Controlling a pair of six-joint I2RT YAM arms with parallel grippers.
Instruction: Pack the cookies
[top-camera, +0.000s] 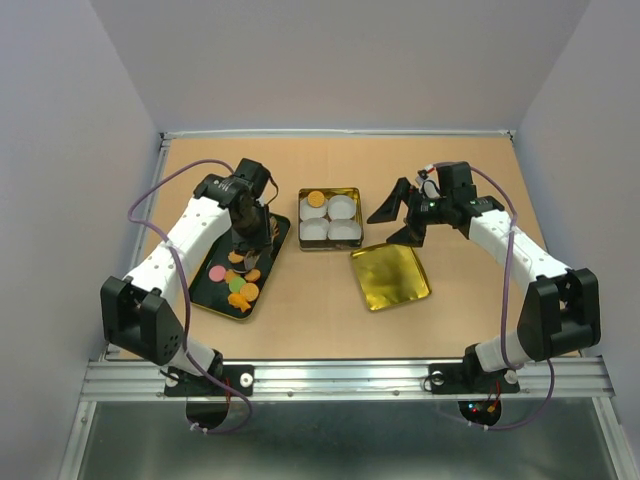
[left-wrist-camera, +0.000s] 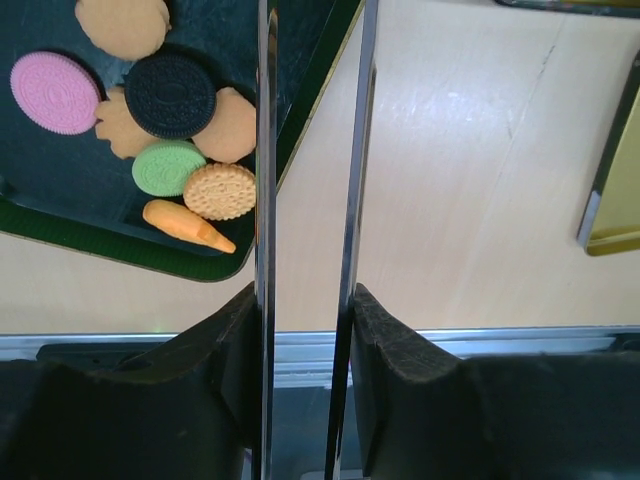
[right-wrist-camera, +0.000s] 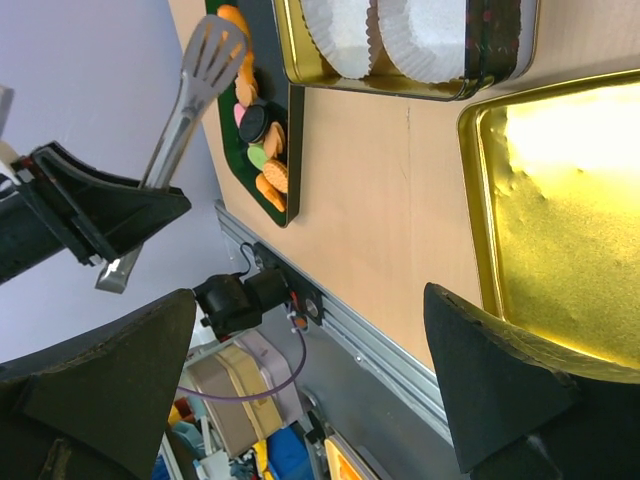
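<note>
Two arms at the bench, one on each side of an open tin.

Left pincer: closed down on a pair of metal tongs. Both black fingers press against the outer faces of the two tong arms, which run nearly parallel with a narrow gap between them. From the right wrist view the tongs' slotted spoon end points up and away from the pincer. The top view puts this pincer above the far part of a dark tray with a green rim.

Cookies: most lie bunched at the near end of the tray, touching or overlapping.
- pink round at the edge of the cluster
- black sandwich round lying on orange pieces
- green round against the tan round
- long orange piece nearest the rim
- one orange piece sits in the tin's far left paper cup

Tin holds four white paper cups; the other three look bare.

Right pincer: fingers spread wide, nothing between them. It hangs above the bench between the tin and a gold square lid, which lies face up just right of and nearer than the tin.
</note>
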